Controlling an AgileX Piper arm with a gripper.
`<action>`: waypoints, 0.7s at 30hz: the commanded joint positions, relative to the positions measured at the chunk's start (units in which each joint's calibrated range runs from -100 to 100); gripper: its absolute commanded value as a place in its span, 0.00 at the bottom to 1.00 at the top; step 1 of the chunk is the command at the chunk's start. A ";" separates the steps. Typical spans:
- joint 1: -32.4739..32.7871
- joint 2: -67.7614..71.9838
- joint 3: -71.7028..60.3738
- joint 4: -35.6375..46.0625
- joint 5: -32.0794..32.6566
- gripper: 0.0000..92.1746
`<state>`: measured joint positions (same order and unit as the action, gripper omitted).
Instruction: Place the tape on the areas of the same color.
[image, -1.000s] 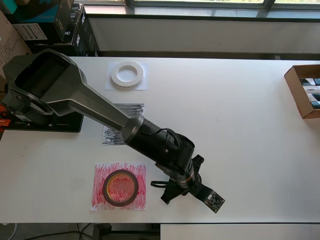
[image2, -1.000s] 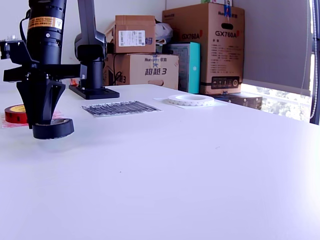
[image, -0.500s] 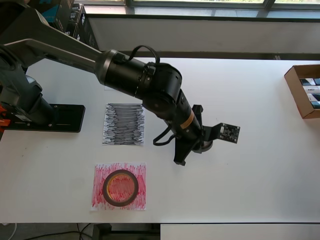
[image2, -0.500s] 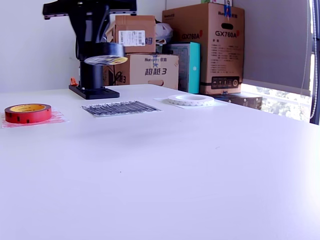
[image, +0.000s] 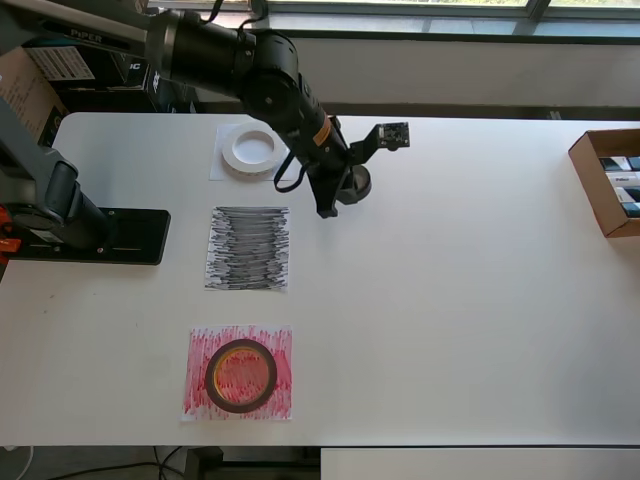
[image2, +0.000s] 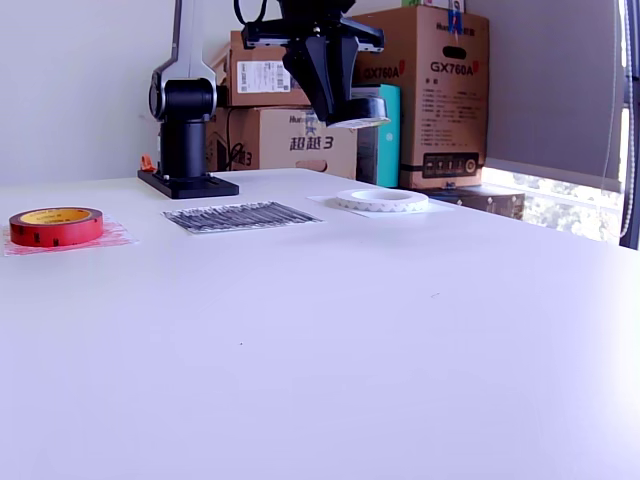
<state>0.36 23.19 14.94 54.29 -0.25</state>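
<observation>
My gripper is shut on a black tape roll and holds it in the air. In the overhead view it is just right of the white tape roll, which lies on the white sheet. In the exterior view the gripper holds the black roll high above the table, over the white roll. The black-scribble sheet is bare; it also shows in the exterior view. The red tape roll lies on the red-scribble sheet; the roll also shows in the exterior view.
The arm's black base plate sits at the overhead view's left. An open cardboard box stands at the table's right edge. Cardboard boxes are stacked behind the table in the exterior view.
The gripper lifted the black roll from the table near the red sheet and carried it across the table to a spot beside the white roll.
</observation>
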 joint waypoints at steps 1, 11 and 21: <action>2.73 -2.89 10.09 -3.00 -1.21 0.00; 2.89 -13.46 26.09 -13.52 -6.12 0.00; 0.52 -20.38 36.08 -18.44 -8.83 0.00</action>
<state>1.87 4.42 46.25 37.20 -8.98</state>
